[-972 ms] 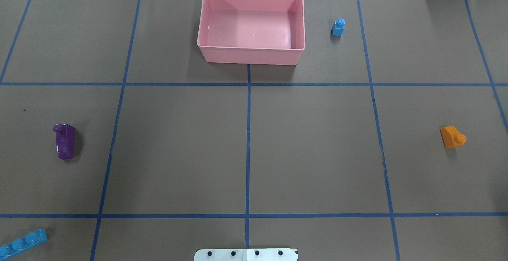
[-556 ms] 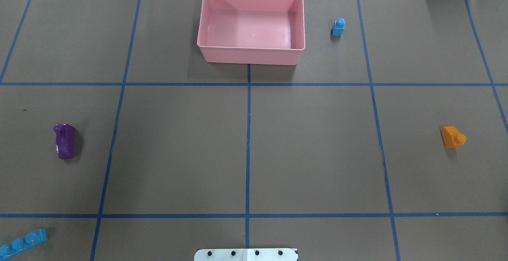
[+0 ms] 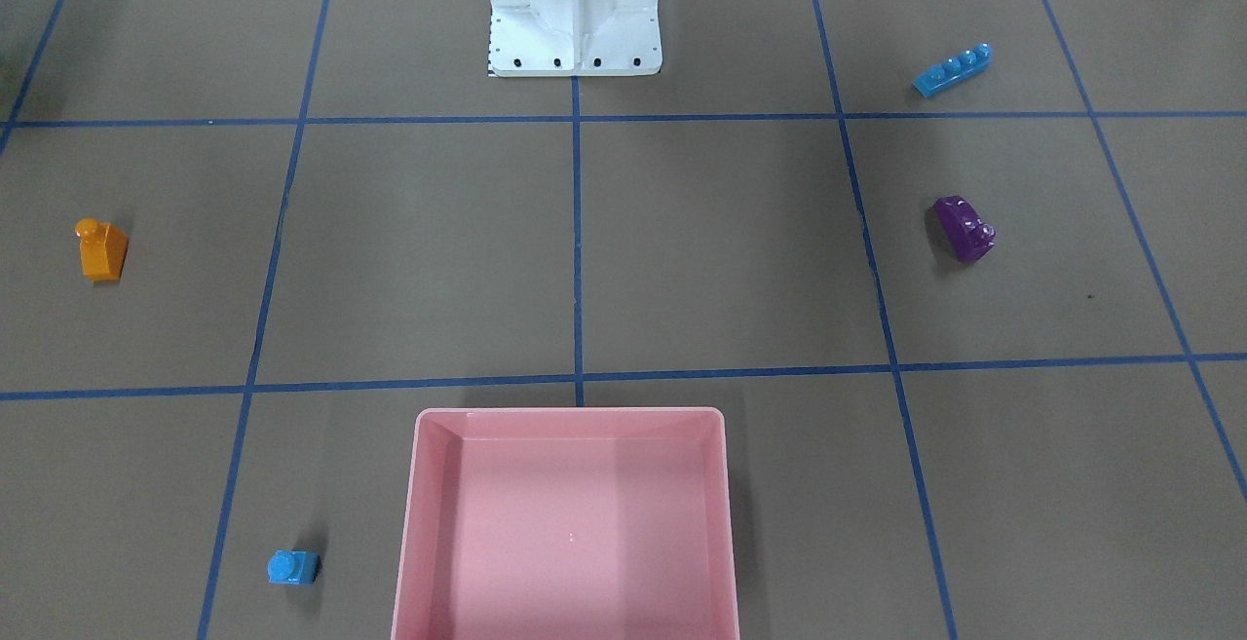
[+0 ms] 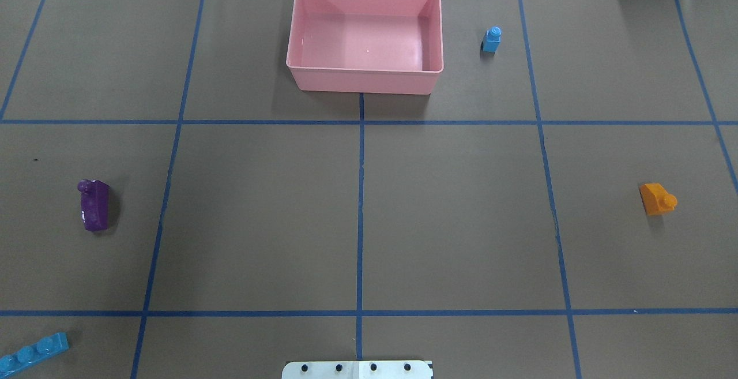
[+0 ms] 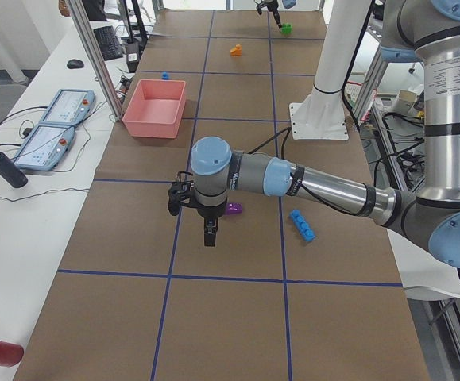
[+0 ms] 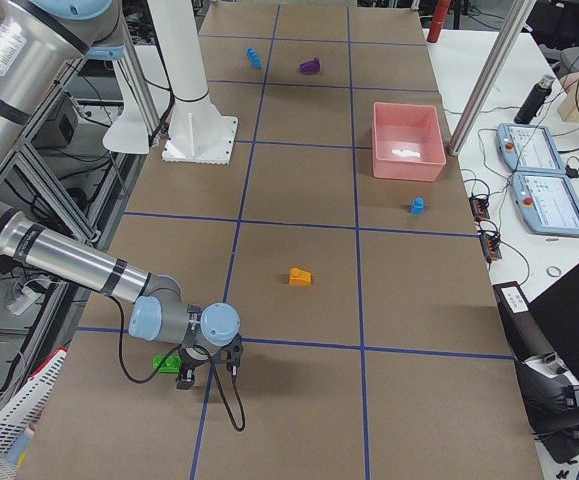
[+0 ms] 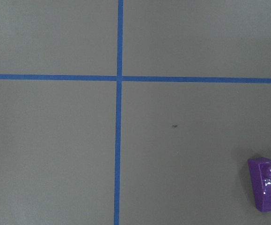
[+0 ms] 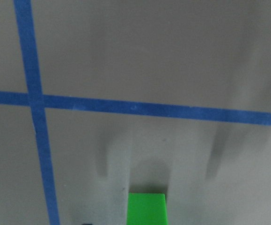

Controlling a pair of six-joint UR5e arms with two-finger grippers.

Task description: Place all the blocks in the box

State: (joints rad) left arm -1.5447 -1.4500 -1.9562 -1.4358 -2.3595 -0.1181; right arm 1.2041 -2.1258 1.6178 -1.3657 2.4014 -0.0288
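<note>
**Desk:** What's on your screens?

**Me:** A brown surface [image 4: 461, 223] with the pink box [image 4: 364, 82] at its far edge. The box looks empty to me; no brick is in.

My left tool [image 5: 208, 236] hangs high over the table, well off from the purple brick [image 4: 95, 205]. My right tool [image 6: 209, 378] sits low by the green brick [image 6: 166, 363], well apart from the box. The right tool is spread; I cannot tell whether the left one is spread or pinched.

**Desk:** The others?

**Me:** The long blue brick [image 4: 34, 353] is in the near left corner. The orange brick [image 4: 656, 199] is out right, and the small blue brick [image 4: 491, 40] is near the box.

**Desk:** Worries?

**Me:** The purple one lies tipped and glossy, so I judge a skewed pinch would squirt it away. The green one faces the longest carry, and a weak hold may drop it.
</note>
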